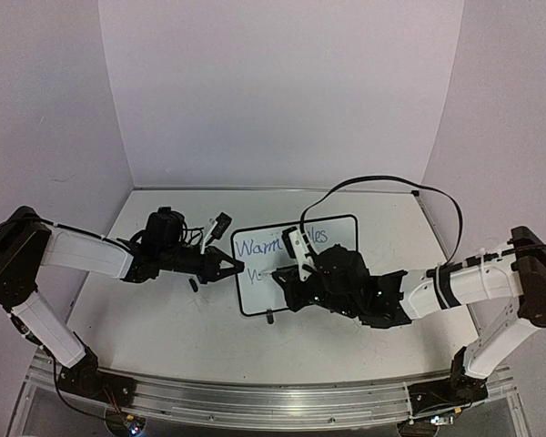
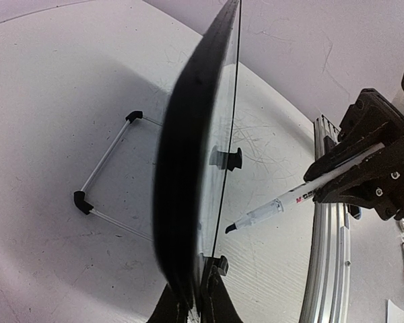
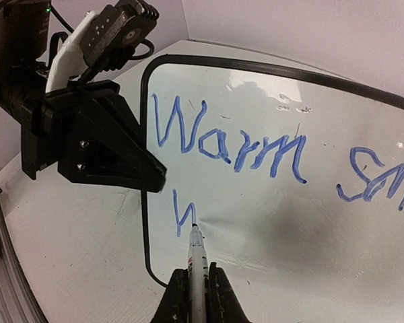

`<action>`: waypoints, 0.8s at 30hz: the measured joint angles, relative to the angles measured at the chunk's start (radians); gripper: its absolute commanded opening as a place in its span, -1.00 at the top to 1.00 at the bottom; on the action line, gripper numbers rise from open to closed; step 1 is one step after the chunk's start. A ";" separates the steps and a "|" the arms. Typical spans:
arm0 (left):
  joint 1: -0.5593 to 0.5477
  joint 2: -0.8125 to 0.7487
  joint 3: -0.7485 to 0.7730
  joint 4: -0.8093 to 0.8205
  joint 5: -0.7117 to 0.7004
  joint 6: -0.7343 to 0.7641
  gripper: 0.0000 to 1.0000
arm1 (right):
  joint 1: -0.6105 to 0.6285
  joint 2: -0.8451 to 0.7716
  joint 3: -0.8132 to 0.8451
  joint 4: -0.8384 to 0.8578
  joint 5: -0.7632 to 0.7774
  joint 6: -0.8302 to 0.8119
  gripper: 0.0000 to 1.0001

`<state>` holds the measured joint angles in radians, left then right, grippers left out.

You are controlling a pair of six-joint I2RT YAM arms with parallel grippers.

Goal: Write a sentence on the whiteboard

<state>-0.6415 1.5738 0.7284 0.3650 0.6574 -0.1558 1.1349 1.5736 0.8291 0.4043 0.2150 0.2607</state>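
Observation:
The whiteboard stands mid-table, propped on a wire stand. My left gripper is shut on its left edge; in the left wrist view the black frame runs edge-on between my left gripper's jaws. My right gripper is shut on a white marker whose tip touches the board. The sentence reads "Warm sm..." in blue, with one first letter on the second line. In the top view my right gripper covers the board's middle.
An aluminium rail runs along the near table edge and also shows in the left wrist view. A black cable loops above the right arm. White walls close the back and sides. The tabletop is scuffed.

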 measured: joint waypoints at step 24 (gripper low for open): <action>0.000 0.000 0.000 0.000 -0.002 0.000 1.00 | -0.018 0.020 0.000 -0.002 -0.001 0.031 1.00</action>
<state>-0.6415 1.5738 0.7284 0.3645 0.6554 -0.1558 1.1170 1.5939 0.8291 0.4026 0.2145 0.2913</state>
